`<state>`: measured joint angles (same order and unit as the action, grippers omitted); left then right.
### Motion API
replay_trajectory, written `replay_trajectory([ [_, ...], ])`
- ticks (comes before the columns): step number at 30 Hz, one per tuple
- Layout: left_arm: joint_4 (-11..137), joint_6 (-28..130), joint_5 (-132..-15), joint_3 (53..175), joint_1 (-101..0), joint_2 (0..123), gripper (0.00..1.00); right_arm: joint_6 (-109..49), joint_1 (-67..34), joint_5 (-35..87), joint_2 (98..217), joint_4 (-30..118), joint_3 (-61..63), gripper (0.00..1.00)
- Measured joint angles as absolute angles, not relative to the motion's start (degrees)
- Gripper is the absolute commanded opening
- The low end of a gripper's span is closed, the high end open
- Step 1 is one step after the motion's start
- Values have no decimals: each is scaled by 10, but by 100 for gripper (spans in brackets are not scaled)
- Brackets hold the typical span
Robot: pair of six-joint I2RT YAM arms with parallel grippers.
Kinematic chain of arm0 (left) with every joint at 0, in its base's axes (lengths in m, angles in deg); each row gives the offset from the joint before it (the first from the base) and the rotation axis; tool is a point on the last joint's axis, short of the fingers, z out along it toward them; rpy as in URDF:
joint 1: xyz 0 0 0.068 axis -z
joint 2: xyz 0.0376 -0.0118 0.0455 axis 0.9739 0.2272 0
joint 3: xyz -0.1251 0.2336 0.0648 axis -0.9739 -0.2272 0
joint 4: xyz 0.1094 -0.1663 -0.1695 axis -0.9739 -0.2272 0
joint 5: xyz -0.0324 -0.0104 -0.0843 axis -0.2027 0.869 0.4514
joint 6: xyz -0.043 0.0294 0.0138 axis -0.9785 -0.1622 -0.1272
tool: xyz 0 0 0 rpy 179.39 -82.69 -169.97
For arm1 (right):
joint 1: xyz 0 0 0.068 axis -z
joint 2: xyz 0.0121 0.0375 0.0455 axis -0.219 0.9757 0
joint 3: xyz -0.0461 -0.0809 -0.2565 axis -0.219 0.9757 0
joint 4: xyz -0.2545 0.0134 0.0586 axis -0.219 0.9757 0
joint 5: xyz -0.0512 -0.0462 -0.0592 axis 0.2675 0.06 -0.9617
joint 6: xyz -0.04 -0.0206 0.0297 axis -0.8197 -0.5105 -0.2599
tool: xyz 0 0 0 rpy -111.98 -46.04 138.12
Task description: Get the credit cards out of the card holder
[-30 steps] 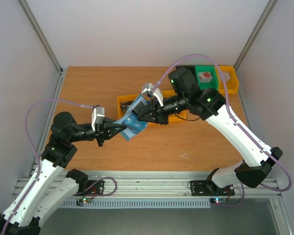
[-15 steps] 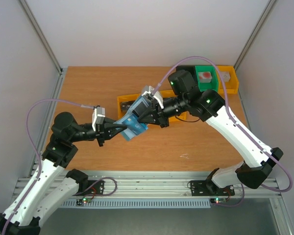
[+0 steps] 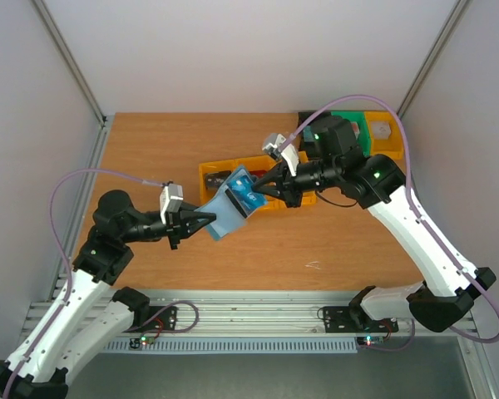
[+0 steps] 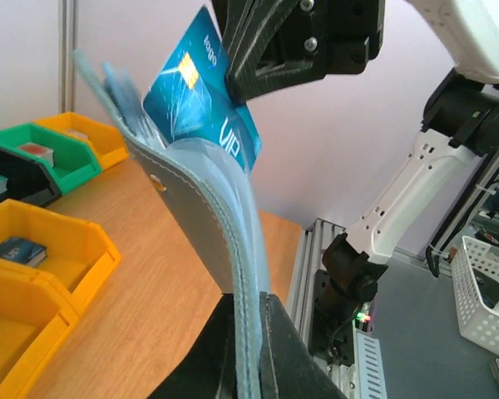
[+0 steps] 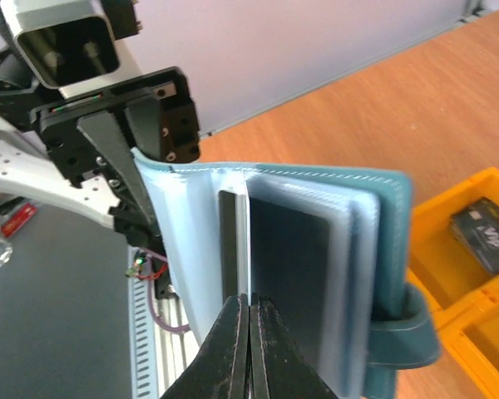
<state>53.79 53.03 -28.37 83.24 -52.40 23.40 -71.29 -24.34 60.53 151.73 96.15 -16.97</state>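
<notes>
The left gripper [image 3: 206,219] is clamped on the card holder [image 3: 223,218], held in the air above the middle of the table [image 3: 150,150]. The right gripper [image 3: 261,189] pinches the half-out blue card [image 4: 195,91]. A slanted pull may jam the card in its sleeve, or the thin card may slip free.

- card holder [image 4: 208,216]: its near end leaves the left wrist picture's bottom edge inside the left end effector [image 4: 248,337]; upper leaves blurred.
- blue credit card [image 4: 201,100]: lower part hidden inside the card holder.
- Right wrist view: leaves out of focus; the thin edge pinched by the right end effector [image 5: 249,320] is probably that card.
- yellow bin [image 3: 205,171]: contents too small to tell from above.
</notes>
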Motion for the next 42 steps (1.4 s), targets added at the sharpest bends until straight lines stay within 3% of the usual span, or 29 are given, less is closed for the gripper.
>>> replay_trajectory([
  [6,507,546,-327,816,-524,277,0,-716,-203,584,1507,982,-173,1],
  [13,488,566,-358,762,-514,423,0,-714,-194,565,1477,1030,-194,1],
  [23,594,536,-347,726,-453,618,1,-698,-194,521,1490,1108,-200,1],
  [24,606,532,-349,726,-453,641,4,-696,-194,516,1495,1116,-200,1],
  [28,619,531,-378,729,-453,692,56,-688,-194,504,1499,1136,-200,1],
  [30,616,541,-409,729,-453,700,70,-684,-194,502,1499,1137,-200,1],
  [35,605,562,-477,711,-454,648,82,-674,-194,505,1500,1136,-201,1],
  [42,565,591,-475,680,-456,418,85,-671,-200,530,1529,1130,-224,1],
])
